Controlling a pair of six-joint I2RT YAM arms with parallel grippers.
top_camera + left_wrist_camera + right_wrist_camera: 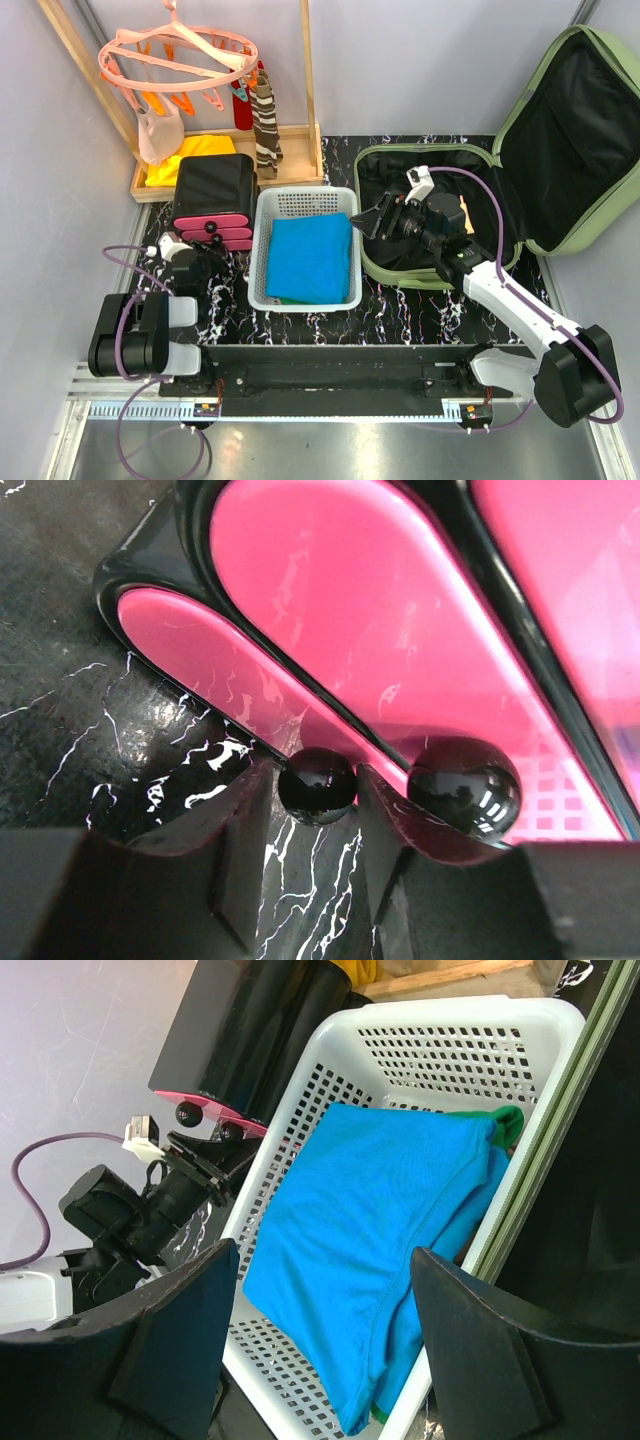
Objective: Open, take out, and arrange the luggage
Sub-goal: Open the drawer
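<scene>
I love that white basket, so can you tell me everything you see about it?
The white basket looks like plastic, rectangular, with walls full of small holes. It sits upright on the black marbled table, between the black-and-pink case and the open green suitcase. Folded blue cloth lies inside, green showing beneath.

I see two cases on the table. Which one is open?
The big light-green suitcase on the right: its lid is thrown back, showing black lining. The smaller black-and-pink case on the left is shut.
</scene>
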